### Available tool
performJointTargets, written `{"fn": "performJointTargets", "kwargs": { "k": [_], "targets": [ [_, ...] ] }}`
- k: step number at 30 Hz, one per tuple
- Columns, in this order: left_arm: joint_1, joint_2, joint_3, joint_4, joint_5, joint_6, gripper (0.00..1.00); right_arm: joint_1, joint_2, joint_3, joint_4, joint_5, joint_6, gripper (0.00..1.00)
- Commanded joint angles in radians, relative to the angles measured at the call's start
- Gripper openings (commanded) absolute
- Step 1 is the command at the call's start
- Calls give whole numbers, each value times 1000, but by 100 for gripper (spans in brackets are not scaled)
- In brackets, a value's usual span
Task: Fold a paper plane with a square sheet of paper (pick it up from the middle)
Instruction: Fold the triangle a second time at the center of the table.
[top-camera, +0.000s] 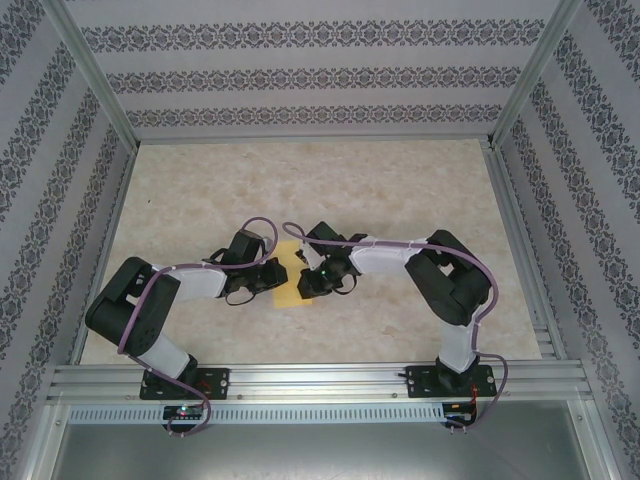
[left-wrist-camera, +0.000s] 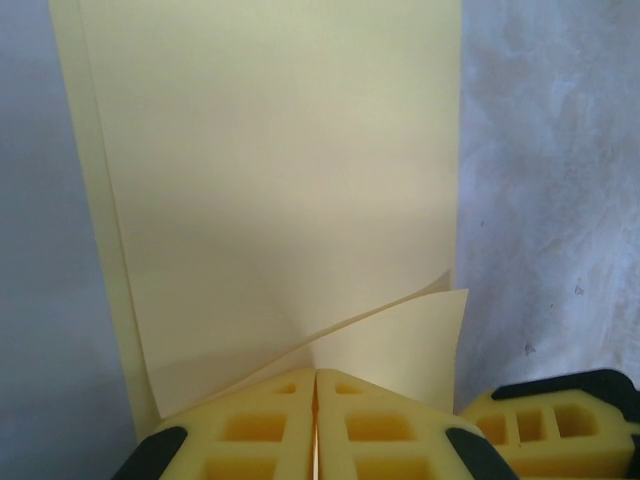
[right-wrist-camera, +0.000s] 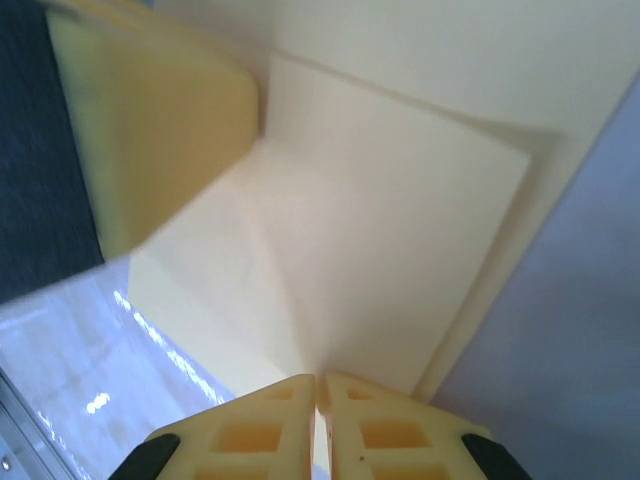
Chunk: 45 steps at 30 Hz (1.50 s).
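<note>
The left hand (left-wrist-camera: 316, 385) and the right hand (right-wrist-camera: 318, 388) are each clamping the sheet of paper (top-camera: 289, 295) near the middle of the desk (top-camera: 400, 200), and it is looking light, floppy and tear-prone, so gripping by creased edges seems wisest.

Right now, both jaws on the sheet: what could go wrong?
1. Both the left jaws and right jaws are shut on the thin yellow sheet; opposing pulls could tear it.
2. The folded flap lies skewed over the layer beneath; pressing may set a crooked crease.
3. The jaws sit close together and might collide.
</note>
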Motion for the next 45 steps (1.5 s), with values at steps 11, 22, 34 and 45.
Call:
{"fn": "performJointTargets", "kwargs": {
  "k": [11, 22, 34, 45],
  "targets": [
    [-6, 19, 14, -35, -53, 2, 8, 17, 26, 112, -57, -24, -22, 13],
    [-4, 20, 13, -36, -56, -4, 8, 20, 75, 91, -65, -18, -28, 12],
    [-5, 17, 16, -54, -68, 5, 8, 3, -38, -114, -68, 5, -32, 12],
    [-4, 1, 37, -48, -28, 15, 8, -8, -42, -144, -35, 4, -11, 12]
  ]
}}
